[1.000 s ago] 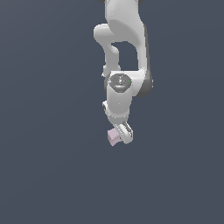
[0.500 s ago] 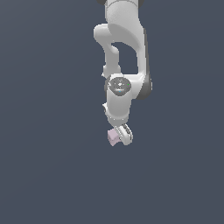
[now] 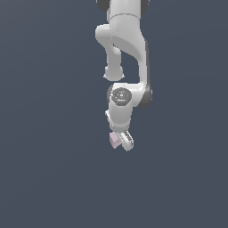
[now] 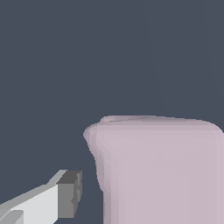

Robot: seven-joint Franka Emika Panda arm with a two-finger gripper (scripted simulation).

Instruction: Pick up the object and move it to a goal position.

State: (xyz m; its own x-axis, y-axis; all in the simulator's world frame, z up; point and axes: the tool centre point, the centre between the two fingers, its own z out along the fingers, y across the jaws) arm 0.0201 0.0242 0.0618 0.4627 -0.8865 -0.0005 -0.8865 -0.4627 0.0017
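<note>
While my end effector [image 3: 120,141] sits just below frame centre, I cannot tell whether it pinches the object [image 3: 114,140]; a loose, off-centre hold could drop it.

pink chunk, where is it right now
In the exterior view the pink chunk sits at the tip of the gripper, on the exterior view's left of the white finger, just below the arm's wrist.
</note>
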